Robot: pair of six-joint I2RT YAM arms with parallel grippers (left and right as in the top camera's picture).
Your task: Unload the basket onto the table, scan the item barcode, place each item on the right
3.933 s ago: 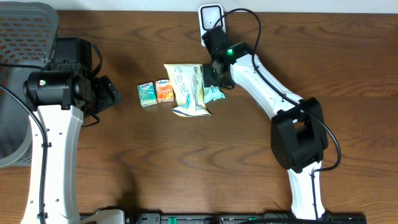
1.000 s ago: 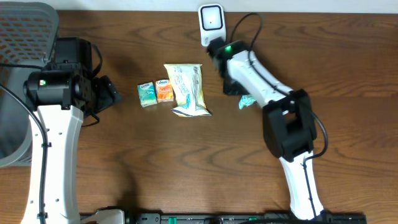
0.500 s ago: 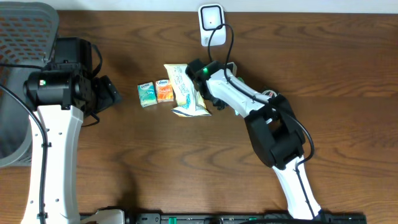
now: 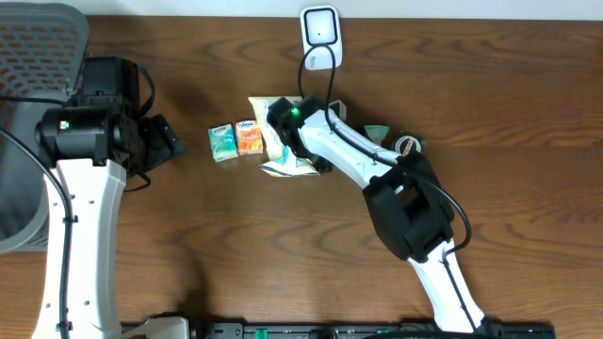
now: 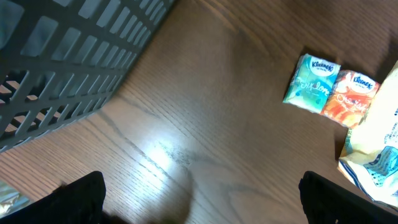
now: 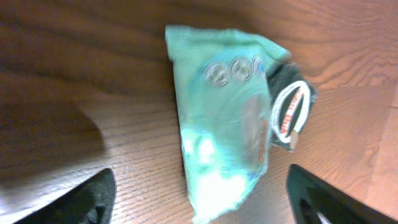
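Observation:
A teal packet (image 6: 224,118) lies flat on the wooden table, with a dark patch bearing a white ring (image 6: 289,109) at its right side. My right gripper (image 6: 202,202) hangs over it, open, its fingers (image 6: 93,199) well apart on both sides and not touching it. In the overhead view the packet (image 4: 380,133) lies partly hidden under the right arm (image 4: 325,141). The white scanner (image 4: 320,28) stands at the table's back edge. My left gripper (image 5: 202,202) is open over bare wood, and the overhead view shows the left gripper (image 4: 165,139) at the left.
A teal tissue pack (image 4: 222,143), an orange tissue pack (image 4: 249,137) and a yellow-white bag (image 4: 283,141) lie in a row mid-table; the right arm crosses over the bag. A grey mesh basket (image 4: 38,38) stands at the far left.
My right gripper has opened and let go of the teal packet, which now lies on the table. The right arm's elbow swung left. The left arm has not moved.

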